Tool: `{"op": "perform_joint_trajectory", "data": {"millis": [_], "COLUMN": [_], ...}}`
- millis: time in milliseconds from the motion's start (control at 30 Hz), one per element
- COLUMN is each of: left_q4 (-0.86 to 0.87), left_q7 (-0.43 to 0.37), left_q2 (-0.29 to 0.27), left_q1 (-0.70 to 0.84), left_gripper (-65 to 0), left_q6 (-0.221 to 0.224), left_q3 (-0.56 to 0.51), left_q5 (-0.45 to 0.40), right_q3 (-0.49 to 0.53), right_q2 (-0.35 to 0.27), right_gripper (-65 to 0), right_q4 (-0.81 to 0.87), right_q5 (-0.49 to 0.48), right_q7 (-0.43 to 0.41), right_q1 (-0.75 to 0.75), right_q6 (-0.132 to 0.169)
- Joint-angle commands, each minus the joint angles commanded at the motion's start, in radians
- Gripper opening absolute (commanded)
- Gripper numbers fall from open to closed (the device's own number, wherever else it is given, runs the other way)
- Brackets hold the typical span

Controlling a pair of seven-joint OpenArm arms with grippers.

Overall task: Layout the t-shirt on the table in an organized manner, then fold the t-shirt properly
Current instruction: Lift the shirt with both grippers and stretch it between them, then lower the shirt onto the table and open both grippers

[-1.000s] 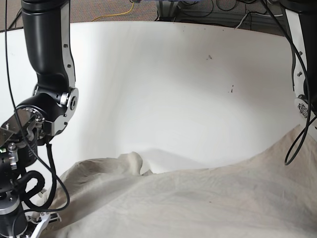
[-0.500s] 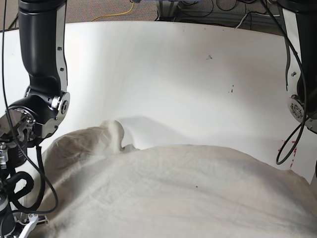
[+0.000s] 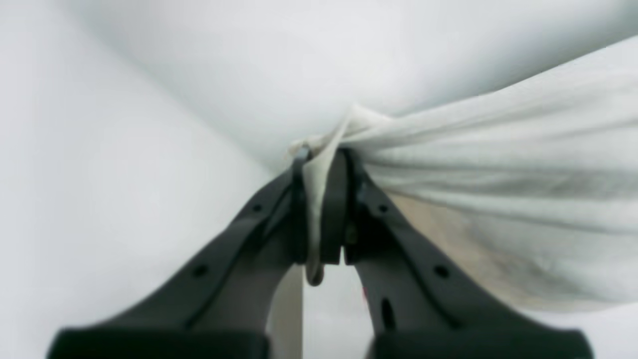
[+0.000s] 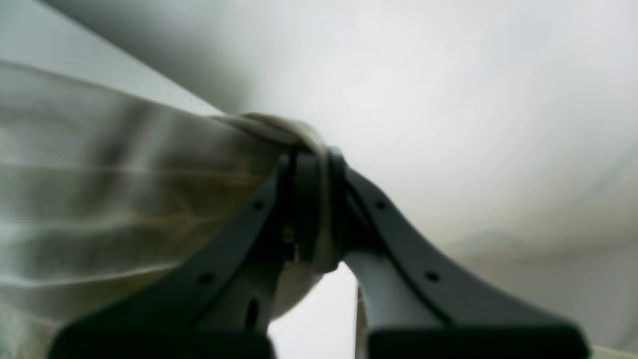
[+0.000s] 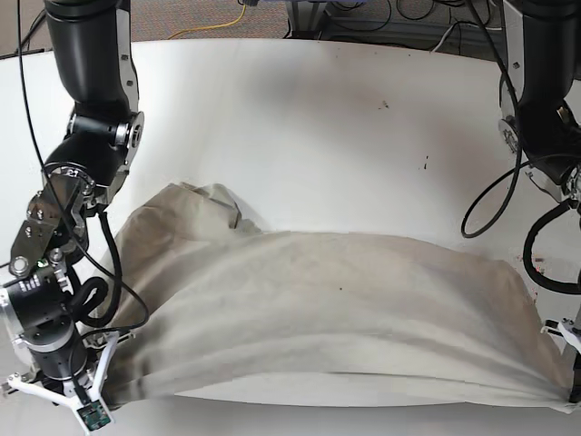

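Between the two sets of fingers the t-shirt (image 5: 336, 318) hangs stretched across the near part of the table (image 5: 318, 136), its front edge pulled into a taut line from one arm to the other while the far part sags down onto the white top, with a rumpled bit bunched up behind the left arm's side. The left gripper (image 3: 323, 207) is pinched tight on a corner of the cloth, a thin fold of fabric squeezed between its black fingers (image 3: 259, 234) and the rest fanning away to one side in long creases. The right gripper (image 4: 313, 209) is likewise clamped on its own corner, the cloth wrapped over the fingertips and spreading off to the other side, blurred at close range
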State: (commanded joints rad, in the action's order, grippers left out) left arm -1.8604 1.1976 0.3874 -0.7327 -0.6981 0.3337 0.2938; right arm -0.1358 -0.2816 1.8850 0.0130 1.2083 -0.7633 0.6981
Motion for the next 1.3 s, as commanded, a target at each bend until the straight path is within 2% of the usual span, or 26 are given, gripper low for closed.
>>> {"op": "perform_joint_trajectory", "data": {"millis": [167, 400, 467, 767, 900, 967, 1033, 1100, 1233, 1267, 1300], "left_q4": [0.178, 0.437, 0.446, 0.456, 0.456, 0.456, 0.456, 0.454, 0.450, 0.448, 0.448], "left_q7": [-0.173, -0.374, -0.434, -0.483, -0.506, -0.506, -0.505, -0.503, -0.494, -0.477, -0.457], "left_q2": [0.000, -0.002, -0.002, 0.003, 0.005, 0.005, 0.005, 0.005, 0.005, 0.005, 0.005], "left_q1": [0.021, 0.000, 0.002, 0.035, 0.049, 0.051, 0.051, 0.054, 0.054, 0.054, 0.051], "left_gripper": [-64.6, -64.6, -64.6, -64.6, -64.4, -64.4, -61.9, -55.1, -22.1, -14.2, -11.0], "left_q6": [0.000, 0.000, 0.000, 0.000, 0.000, 0.000, 0.000, 0.000, 0.000, 0.000, 0.000], "left_q3": [-0.014, -0.040, -0.061, -0.081, -0.084, -0.084, -0.086, -0.091, -0.123, -0.123, -0.123], "left_q5": [0.000, 0.002, 0.006, 0.000, -0.002, -0.002, -0.009, -0.031, -0.080, -0.084, -0.084], "right_q3": [-0.006, -0.005, -0.003, -0.003, -0.002, -0.002, -0.002, 0.000, 0.054, 0.074, 0.084], "right_q2": [0.015, 0.018, 0.018, 0.018, 0.018, 0.020, 0.020, 0.020, 0.017, 0.012, 0.012], "right_gripper": [-65.0, -65.0, -65.0, -64.8, -63.1, -58.2, -45.2, -33.3, -0.2, 0.0, 0.0], "right_q4": [-0.196, -0.477, -0.566, -0.873, -0.959, -0.976, -0.994, -0.996, -0.991, -0.988, -0.979], "right_q5": [0.003, -0.002, -0.003, -0.002, 0.000, 0.003, 0.003, 0.003, -0.002, -0.002, -0.002], "right_q7": [-0.203, -0.443, -0.514, -0.764, -0.832, -0.847, -0.864, -0.872, -0.870, -0.865, -0.852], "right_q1": [0.025, -0.008, -0.018, -0.066, -0.077, -0.083, -0.084, -0.086, -0.089, -0.095, -0.103], "right_q6": [0.000, 0.000, 0.000, 0.000, 0.000, 0.000, 0.000, 0.000, 0.000, 0.000, 0.000]}}
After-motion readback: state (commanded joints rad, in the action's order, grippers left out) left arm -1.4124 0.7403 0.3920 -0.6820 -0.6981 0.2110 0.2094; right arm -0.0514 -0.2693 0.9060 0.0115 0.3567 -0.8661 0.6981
